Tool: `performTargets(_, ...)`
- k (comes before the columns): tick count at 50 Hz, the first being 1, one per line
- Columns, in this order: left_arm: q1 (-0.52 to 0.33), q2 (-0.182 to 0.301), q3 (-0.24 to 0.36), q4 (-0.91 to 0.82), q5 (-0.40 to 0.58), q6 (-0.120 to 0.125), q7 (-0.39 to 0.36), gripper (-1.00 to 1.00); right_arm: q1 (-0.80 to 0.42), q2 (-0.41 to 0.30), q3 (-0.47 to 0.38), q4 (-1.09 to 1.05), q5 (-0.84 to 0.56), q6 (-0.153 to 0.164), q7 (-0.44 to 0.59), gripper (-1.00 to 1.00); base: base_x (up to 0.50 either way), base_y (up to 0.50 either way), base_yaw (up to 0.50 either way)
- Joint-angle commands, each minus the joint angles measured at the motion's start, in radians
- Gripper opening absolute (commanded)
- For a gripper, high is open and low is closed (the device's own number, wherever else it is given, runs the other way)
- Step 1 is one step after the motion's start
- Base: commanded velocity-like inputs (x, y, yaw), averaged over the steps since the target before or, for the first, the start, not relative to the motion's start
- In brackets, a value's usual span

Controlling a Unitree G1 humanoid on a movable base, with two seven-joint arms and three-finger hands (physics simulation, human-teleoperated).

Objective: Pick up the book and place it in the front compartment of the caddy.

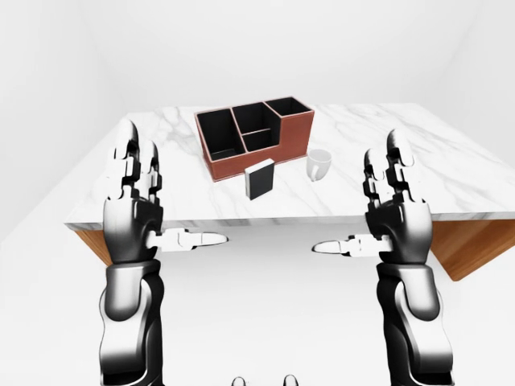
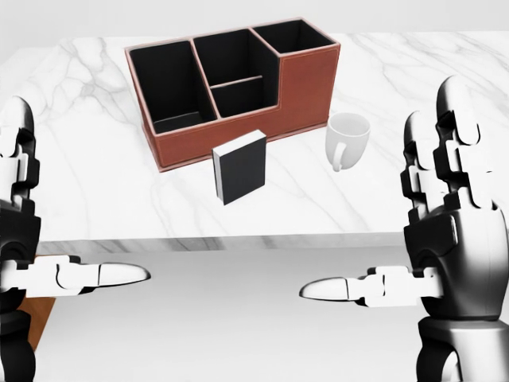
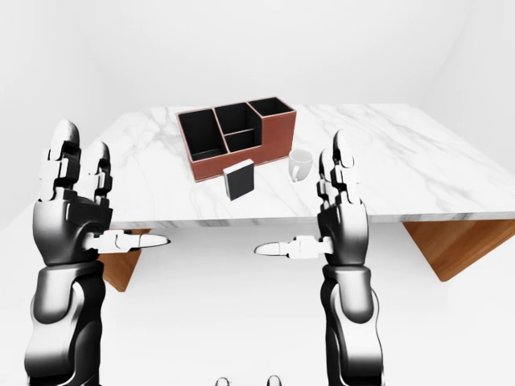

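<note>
A small black book (image 2: 239,168) with a white page edge stands upright on the marble table (image 2: 95,175), just below the caddy in the head view. The brown caddy (image 2: 302,79) has several black compartments. My left hand (image 1: 133,201) and right hand (image 1: 394,205) are both raised, open and empty, fingers up and thumbs pointing inward, held short of the table's near edge. The book is between them, further away.
A white mug (image 2: 347,139) stands on the table to the right of the book, below the caddy's right end. The table has wooden sides (image 1: 471,245) under the marble top. White walls surround it.
</note>
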Motion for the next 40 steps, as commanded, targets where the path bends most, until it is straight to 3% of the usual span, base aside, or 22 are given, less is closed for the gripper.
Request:
performTargets(1,-0.002,0.002,0.005,-0.021,-0.005,0.0,0.0,1.0,-0.005,-0.002,0.001,-0.052,0.004,0.0,-0.003,1.0,0.0,0.5,0.0)
performTargets(9,-0.001,0.002,0.005,-0.016,-0.005,0.0,-0.001,1.0,-0.006,-0.014,0.028,-0.027,-0.059,0.0,-0.001,1.0,0.0,0.46,0.0)
performTargets(21,0.0,0.001,0.002,-0.028,-0.004,0.0,-0.002,1.0,-0.014,0.002,0.019,-0.052,-0.049,0.0,0.018,1.0,0.0,0.0,0.0)
performTargets(40,0.001,0.001,0.004,-0.016,-0.008,0.0,-0.002,1.0,0.011,0.004,0.038,-0.08,-0.038,0.0,0.033,1.0,0.43,0.0,0.0)
